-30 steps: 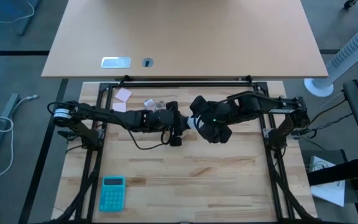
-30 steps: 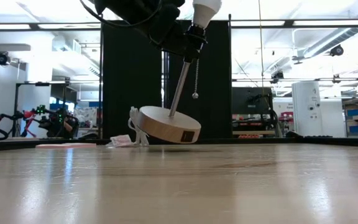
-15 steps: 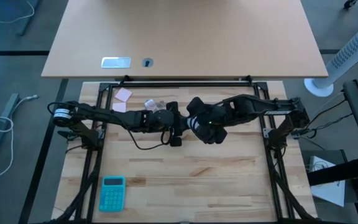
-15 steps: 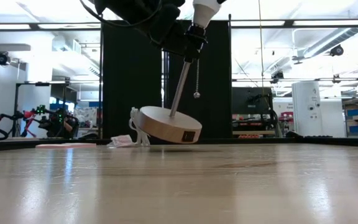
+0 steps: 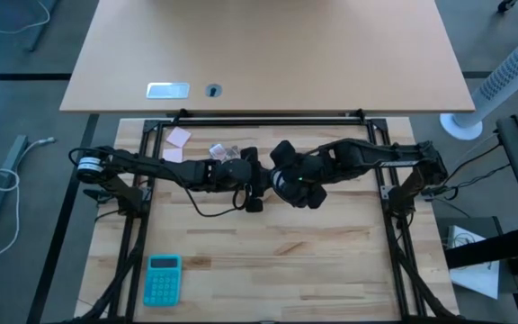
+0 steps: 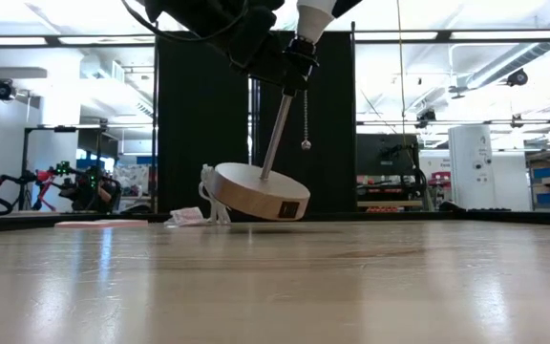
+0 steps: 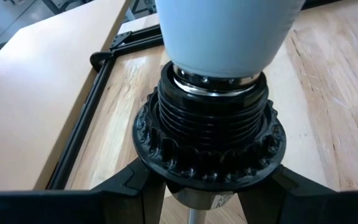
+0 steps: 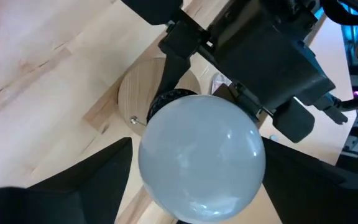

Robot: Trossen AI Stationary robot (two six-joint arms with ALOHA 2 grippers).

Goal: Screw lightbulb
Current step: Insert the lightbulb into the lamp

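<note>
Up close in the left wrist view, the lightbulb (image 7: 225, 31) is already sitting in the black socket (image 7: 211, 140), with a thin band of its metal base showing above the threaded collar. So my guess is it's started but not screwed all the way home; a few more turns are probably left.

The left gripper (image 7: 197, 186) has its fingers (image 7: 126, 186) clamped on either side of the socket just below the collar, holding the lamp up off the table (image 5: 286, 252).

From the right wrist camera you look straight down on the frosted dome, with the right gripper (image 8: 197, 162) spread around it, a dark finger on each side. I honestly can't tell whether those fingers are pinching the glass or just hanging near it.

Further out, the low view shows the lamp tilted: the round wooden base (image 6: 256, 191) hangs at a slant clear of the table, the metal stem (image 6: 277, 134) leans up to the socket, and the pull chain (image 6: 305, 119) dangles beside it.

Way back, a teal calculator (image 5: 162, 278) sits at the table's near-left corner, well apart from everything.
</note>
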